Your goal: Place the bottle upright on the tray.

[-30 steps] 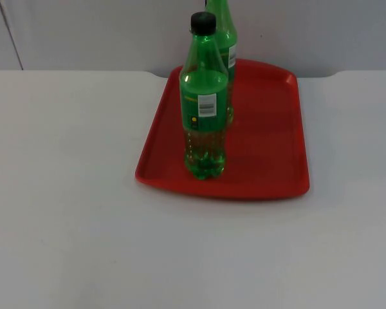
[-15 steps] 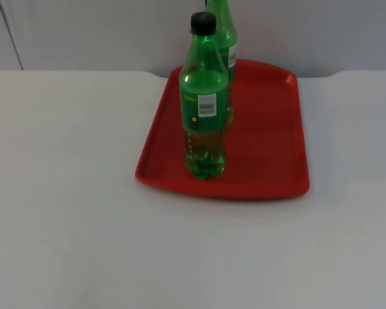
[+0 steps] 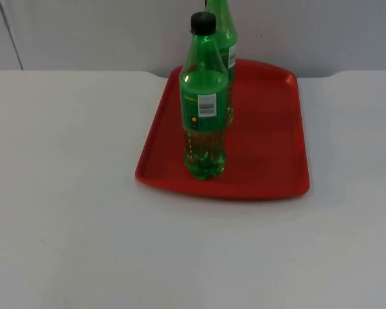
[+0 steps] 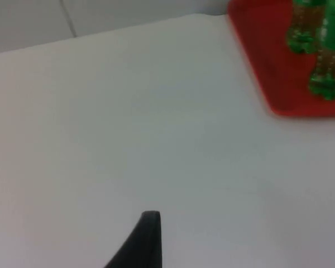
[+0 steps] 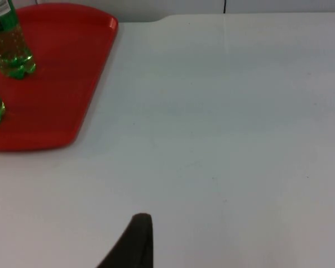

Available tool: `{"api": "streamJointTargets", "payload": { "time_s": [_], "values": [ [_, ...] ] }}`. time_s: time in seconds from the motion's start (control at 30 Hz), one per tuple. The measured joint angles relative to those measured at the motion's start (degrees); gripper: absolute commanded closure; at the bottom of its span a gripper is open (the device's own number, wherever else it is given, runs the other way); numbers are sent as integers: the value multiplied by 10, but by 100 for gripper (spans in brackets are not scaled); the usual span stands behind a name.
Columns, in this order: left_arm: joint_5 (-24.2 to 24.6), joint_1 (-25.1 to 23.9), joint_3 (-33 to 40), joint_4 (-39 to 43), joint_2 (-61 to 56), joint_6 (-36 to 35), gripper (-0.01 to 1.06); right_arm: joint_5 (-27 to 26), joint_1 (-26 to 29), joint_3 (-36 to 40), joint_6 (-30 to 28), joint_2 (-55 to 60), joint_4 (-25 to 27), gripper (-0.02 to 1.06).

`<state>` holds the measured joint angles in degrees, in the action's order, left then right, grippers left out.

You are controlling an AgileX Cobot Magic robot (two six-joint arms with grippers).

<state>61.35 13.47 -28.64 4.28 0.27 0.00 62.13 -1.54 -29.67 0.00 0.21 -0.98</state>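
— Where's your bottle (image 3: pixel 204 103)?
— Upright on the tray (image 3: pixel 270 129), near the tabletop's (image 3: pixel 64 193) far edge, a second bottle (image 3: pixel 224 38) behind it.
— And your tools?
— Both well apart from it, over bare tabletop; whether they're spread, you cannot tell.

A green bottle (image 3: pixel 204 106) with a black cap stands upright on the red tray (image 3: pixel 264 148), near the tray's front left side. A second green bottle (image 3: pixel 222 38) stands upright right behind it, farther back on the same tray. The tray lies flat on the white surface (image 3: pixel 71 193)
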Motion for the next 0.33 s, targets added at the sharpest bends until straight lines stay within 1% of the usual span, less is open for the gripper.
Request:
{"api": "streamJointTargets", "payload": {
  "time_s": [0.03,0.07,0.23,0.27,0.33],
  "values": [
    [0,-16,0,0,0,0,0,0,0,0,0,0,0,-1],
    [0,-16,0,0,0,0,0,0,0,0,0,0,0,-1],
    [0,-85,0,2,0,0,0,0,0,0,0,0,0,-1],
    [0,-85,0,2,0,0,0,0,0,0,0,0,0,-1],
    [0,-103,0,2,0,0,0,0,0,0,0,0,0,-1]
  ]
}}
